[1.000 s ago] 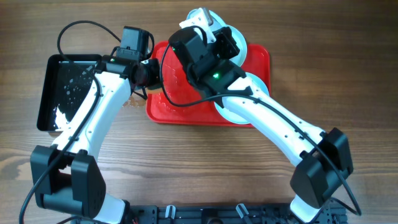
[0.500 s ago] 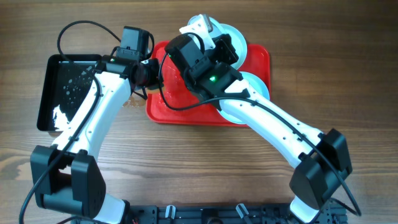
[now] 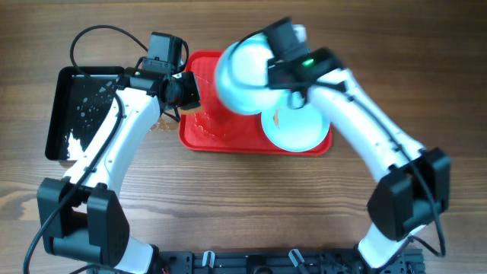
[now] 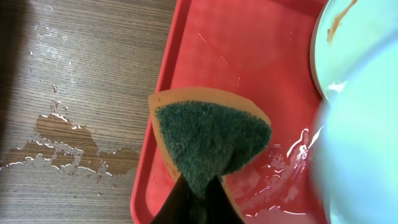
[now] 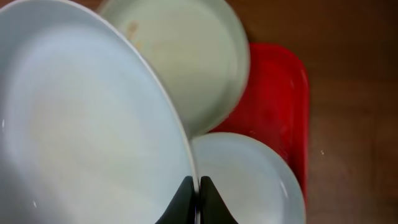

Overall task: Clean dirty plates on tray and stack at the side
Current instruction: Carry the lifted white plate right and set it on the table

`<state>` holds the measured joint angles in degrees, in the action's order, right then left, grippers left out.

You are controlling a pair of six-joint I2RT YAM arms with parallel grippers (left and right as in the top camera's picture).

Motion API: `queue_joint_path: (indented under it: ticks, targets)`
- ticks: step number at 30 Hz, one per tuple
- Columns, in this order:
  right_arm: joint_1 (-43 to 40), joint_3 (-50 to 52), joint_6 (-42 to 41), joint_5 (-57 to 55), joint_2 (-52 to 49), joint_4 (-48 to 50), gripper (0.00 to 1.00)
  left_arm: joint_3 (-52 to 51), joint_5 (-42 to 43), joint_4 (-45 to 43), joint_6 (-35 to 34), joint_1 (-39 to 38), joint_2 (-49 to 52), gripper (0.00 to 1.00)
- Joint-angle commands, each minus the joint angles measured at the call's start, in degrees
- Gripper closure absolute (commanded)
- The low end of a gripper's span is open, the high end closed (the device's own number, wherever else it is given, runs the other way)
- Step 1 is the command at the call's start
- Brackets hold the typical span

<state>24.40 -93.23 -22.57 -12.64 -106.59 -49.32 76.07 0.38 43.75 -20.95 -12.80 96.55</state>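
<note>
Right claw is pinched tight on the rim of one plate, w/ the plate tipped up on edge and lifted clear of the red tray. In the overhead view it hangs blurred at upper centre. Edge grip prob. keeps both faces exposed for wiping and lets drips run off.

Left claw is clamped on a sponge, green scrub side toward the camera, hovering over the tray's left part at lower centre of its wrist view. Prob. held near so plate & sponge can meet above the tray, keeping mess inside the rim. Wet film shows on the tray floor by the sponge, and a puddle sits on the table at frame left.

Two more lie flat on the tray: a smeared plate at top centre of the right wrist view, and a third plate at bottom right. Black tray is far left in overhead, flecked w/ white. No stack visible at the side, so the task looks early.
</note>
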Motion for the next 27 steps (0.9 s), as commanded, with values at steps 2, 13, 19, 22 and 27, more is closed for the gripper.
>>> queue_joint_path:
  ticks: [2, 13, 19, 22, 27]
  targets:
    - [-12.87, -0.85, -3.3, 8.15, 1.92, -2.91, 0.96, -0.09, 0.7, -0.04, -0.76, 0.04, -0.74, 0.96]
    - [-38.01, 4.83, -6.29, 21.99, 1.62, 3.1, 0.96, -0.09, 0.7, 0.07, -0.74, 0.04, -0.74, 0.96]
    - [-43.91, 11.21, -7.65, 20.65, -0.17, 10.67, 0.96, -0.09, 0.7, 0.04, -0.74, 0.04, -0.74, 0.96]
    - [-44.85, 14.49, -7.74, 17.2, -1.22, 14.21, 0.96, -0.09, 0.7, 0.07, -0.74, 0.04, -0.74, 0.96]
    - [-44.89, 16.06, -7.85, 12.37, -3.54, 15.67, 0.96, -0.09, 0.68, 0.04, -0.72, 0.07, -0.74, 0.96]
